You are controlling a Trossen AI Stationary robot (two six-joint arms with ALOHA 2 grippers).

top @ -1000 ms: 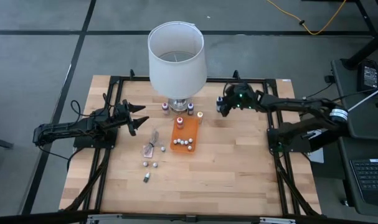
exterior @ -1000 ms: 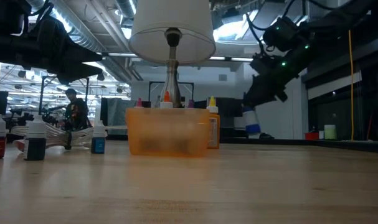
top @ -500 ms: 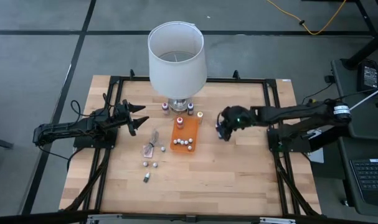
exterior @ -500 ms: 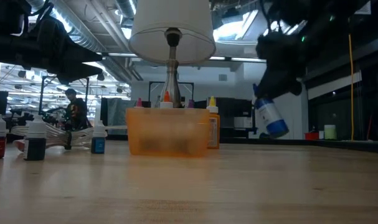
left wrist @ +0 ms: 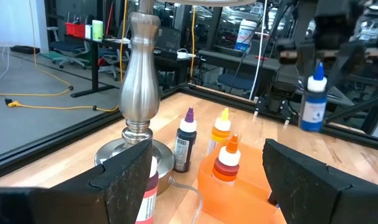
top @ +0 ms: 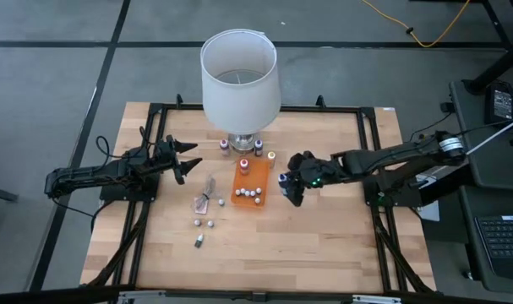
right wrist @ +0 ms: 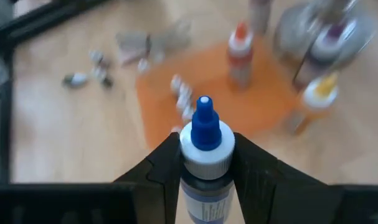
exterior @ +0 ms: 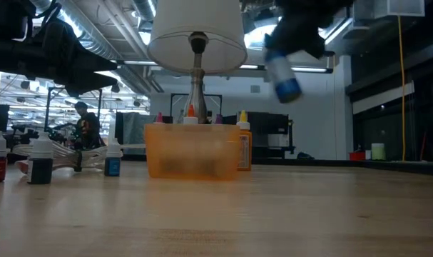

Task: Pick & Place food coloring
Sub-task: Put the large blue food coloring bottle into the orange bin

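Carrying small blue-capped dropper bottle (right wrist: pixel 204 158), right gripper (top: pixel 291 187) clenched on it; you are next lowering it into flat orange tray (top: pixel 242 196).

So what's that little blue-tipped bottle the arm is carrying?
It is a small dropper bottle of blue food coloring: blue nozzle tip, white collar, dark blue contents, a printed label. The right end effector grips it upright by the neck, in the air above the table, just right of the orange tray, touching nothing else.
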